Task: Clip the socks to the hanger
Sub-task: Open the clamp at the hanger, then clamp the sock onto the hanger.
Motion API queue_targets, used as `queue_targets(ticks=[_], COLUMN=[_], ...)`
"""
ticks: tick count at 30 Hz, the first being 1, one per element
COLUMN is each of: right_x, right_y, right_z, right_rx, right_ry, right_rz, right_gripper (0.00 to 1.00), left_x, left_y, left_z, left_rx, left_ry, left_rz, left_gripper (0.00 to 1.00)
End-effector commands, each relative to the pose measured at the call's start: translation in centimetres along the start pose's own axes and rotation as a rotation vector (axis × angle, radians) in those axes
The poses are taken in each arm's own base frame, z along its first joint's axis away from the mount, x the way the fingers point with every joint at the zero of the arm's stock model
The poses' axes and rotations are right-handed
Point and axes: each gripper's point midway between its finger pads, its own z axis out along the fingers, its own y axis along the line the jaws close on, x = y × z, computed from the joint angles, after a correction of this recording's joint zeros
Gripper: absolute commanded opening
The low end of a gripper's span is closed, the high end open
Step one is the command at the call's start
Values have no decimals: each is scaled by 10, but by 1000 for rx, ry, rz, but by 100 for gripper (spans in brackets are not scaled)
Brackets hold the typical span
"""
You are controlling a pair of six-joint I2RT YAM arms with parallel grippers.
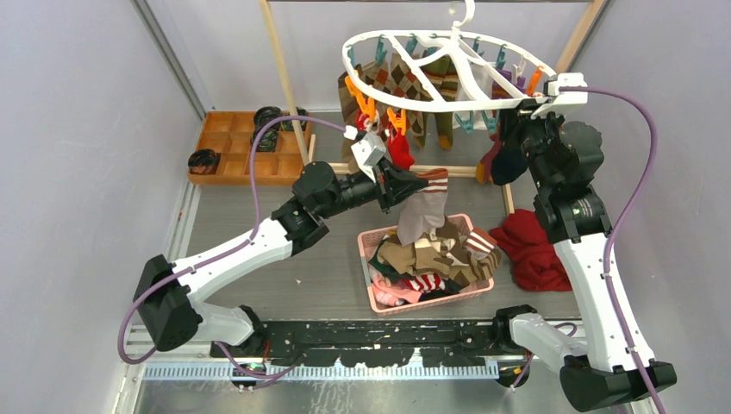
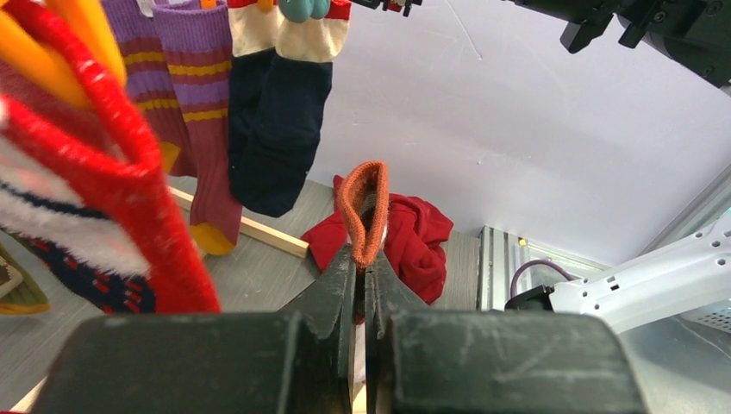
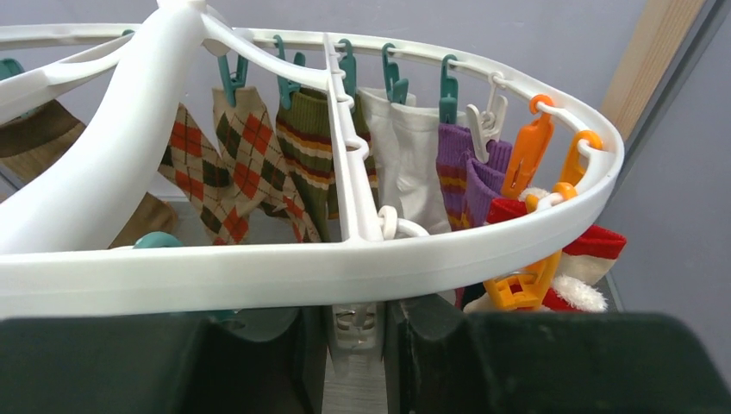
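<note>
Left gripper (image 2: 362, 259): jaws pressed together on the rust-orange cuff of a sock (image 2: 362, 207), which stands upright from the fingertips. In the top view the body of this sock hangs down towards the pink basket (image 1: 365, 267) below it. The basket holds a heap of loose socks (image 1: 431, 259).

Right gripper (image 3: 355, 315): raised at the right side of the hanger (image 3: 302, 267), directly under its white rim. The fingers closely bracket a white peg (image 3: 355, 332). Whether they press on it cannot be told.

The hanger hangs above the far side of the table (image 1: 259, 207). Hung socks (image 3: 250, 147) sit in its teal and orange pegs: argyle, green striped, white, purple, navy and red. A red cloth (image 1: 530, 250) lies on the table right of the basket.
</note>
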Motion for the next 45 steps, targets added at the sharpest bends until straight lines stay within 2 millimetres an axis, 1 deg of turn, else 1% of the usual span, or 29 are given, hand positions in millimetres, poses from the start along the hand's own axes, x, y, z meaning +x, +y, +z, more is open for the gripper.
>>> queue_targets(ticks=[1, 4, 9, 11, 16, 21, 25, 32, 34, 39, 45], right_x=[-30, -28, -28, -28, -25, -20, -18, -14, -13, -14, -11], right_y=[5, 5, 10, 12, 28, 41, 44, 48, 48, 51, 52], right_z=[-12, -14, -18, -19, -20, -20, -19, -18, -17, -15, -14], right_rx=[-4, 10, 23, 28, 24, 28, 48, 86, 101, 110, 118], right_ry=[-51, -19, 25, 37, 56, 69, 72, 89, 91, 90, 97], right_rz=[45, 78, 143, 165, 180, 186, 199, 196, 193, 203, 212], right_gripper=[14, 11, 11, 11, 11, 11, 11, 11, 11, 11, 11], left_x=[-37, -42, -45, -44, -37, -31, -28, -24, -24, -22, -21], left_y=[-8, -6, 0, -2, -3, 8, 17, 44, 48, 46, 47], left_z=[6, 11, 28, 37, 57, 69, 71, 63, 61, 64, 70], left_rx=[37, 33, -4, -1, -25, -114, -241, -472, -526, -581, -619], left_ry=[-105, -114, -124, -123, -135, -188, -224, -262, -279, -301, -311], left_rz=[34, 22, -3, -5, -54, -71, 14, 131, 177, 242, 265], left_gripper=[0, 0, 0, 0, 0, 0, 0, 0, 0, 0, 0])
